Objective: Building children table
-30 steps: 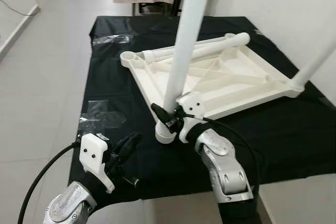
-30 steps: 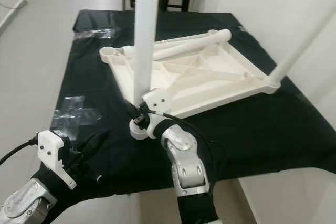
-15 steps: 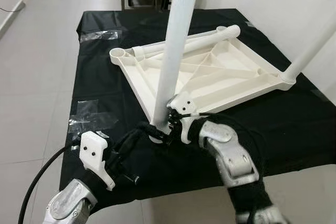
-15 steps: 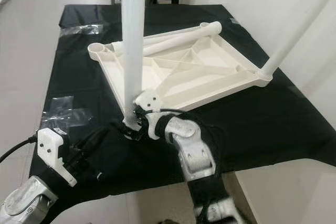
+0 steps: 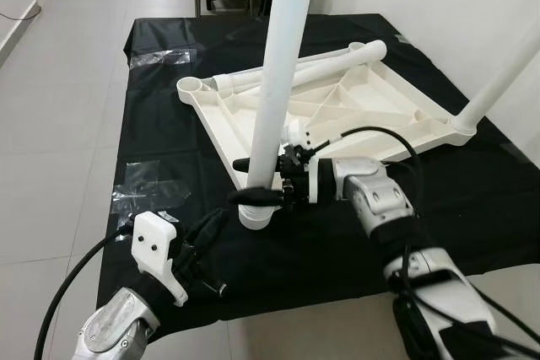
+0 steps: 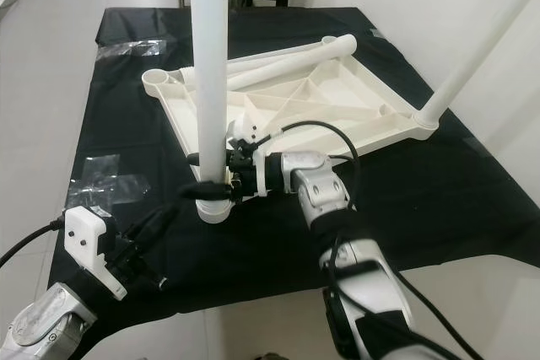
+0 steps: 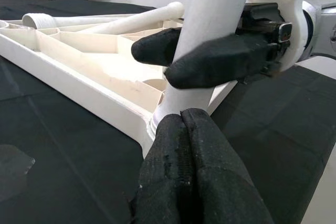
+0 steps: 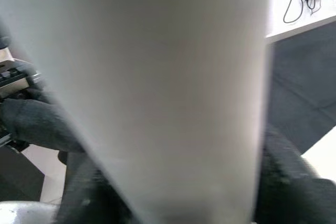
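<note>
Right claw (image 5: 246, 181) rotated; black tablecloth (image 5: 169, 124)

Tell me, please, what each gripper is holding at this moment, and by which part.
The right gripper clasps the upright white table leg just above its corner socket. The left gripper holds nothing.

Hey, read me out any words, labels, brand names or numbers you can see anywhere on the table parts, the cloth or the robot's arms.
None: no readable text.
The white table top, the upright leg that the right gripper holds, the black cloth and the left gripper's white mount bear no print or label.
The clear plastic bags show no legible marking.
</note>
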Robot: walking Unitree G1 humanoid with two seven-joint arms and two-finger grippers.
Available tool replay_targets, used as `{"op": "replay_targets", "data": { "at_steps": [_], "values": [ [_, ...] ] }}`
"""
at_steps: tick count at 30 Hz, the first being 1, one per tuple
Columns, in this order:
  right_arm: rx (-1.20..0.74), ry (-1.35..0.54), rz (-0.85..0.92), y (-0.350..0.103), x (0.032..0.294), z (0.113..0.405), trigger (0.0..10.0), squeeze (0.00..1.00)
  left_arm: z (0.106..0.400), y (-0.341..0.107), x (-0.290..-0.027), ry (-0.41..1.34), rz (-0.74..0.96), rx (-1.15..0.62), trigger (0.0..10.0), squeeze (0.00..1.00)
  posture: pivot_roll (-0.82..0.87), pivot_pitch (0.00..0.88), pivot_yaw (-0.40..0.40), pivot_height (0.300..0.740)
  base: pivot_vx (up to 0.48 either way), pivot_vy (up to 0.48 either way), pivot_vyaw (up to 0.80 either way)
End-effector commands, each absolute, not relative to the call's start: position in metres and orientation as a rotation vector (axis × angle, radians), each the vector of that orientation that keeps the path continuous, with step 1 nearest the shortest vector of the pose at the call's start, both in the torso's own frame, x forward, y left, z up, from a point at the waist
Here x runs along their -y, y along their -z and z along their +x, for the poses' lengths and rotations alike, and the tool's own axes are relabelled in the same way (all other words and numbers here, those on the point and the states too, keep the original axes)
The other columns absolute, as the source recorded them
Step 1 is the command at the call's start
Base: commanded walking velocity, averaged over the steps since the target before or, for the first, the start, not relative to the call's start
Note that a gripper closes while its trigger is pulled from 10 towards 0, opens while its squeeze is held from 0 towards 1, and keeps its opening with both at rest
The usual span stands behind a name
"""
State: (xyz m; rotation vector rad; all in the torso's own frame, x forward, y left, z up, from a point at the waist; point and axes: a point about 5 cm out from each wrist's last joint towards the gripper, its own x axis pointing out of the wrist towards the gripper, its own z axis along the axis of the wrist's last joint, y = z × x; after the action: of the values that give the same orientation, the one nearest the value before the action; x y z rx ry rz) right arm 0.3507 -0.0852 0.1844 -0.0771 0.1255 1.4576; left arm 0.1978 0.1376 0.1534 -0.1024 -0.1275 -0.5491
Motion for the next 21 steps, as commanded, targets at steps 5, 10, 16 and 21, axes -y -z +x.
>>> {"op": "replay_targets", "data": {
  "at_steps": [5,10,16,21],
  "values": [
    [-0.129,-1.481,-0.052,-0.179,0.093,0.349,0.0,0.00,0.196,-0.151,-0.135,0.552,-0.102,0.117,10.0,0.00,0.12,0.109,-0.118,0.740,0.000,0.000,0.00],
    [-0.095,-1.208,-0.090,-0.169,0.120,0.342,0.0,0.00,0.195,-0.152,-0.135,0.556,-0.104,0.119,10.0,0.00,0.10,0.125,-0.111,0.740,0.000,0.000,0.00],
    [-0.168,-0.512,0.004,-0.136,0.097,0.309,0.0,0.00,0.194,-0.154,-0.138,0.558,-0.107,0.120,10.0,0.00,0.09,0.141,-0.100,0.740,0.000,0.000,0.00],
    [-0.121,-0.490,-0.049,-0.137,0.090,0.306,0.0,0.00,0.195,-0.153,-0.138,0.556,-0.106,0.118,10.0,0.00,0.09,0.126,-0.101,0.740,0.000,0.000,0.00]
  ]
}}
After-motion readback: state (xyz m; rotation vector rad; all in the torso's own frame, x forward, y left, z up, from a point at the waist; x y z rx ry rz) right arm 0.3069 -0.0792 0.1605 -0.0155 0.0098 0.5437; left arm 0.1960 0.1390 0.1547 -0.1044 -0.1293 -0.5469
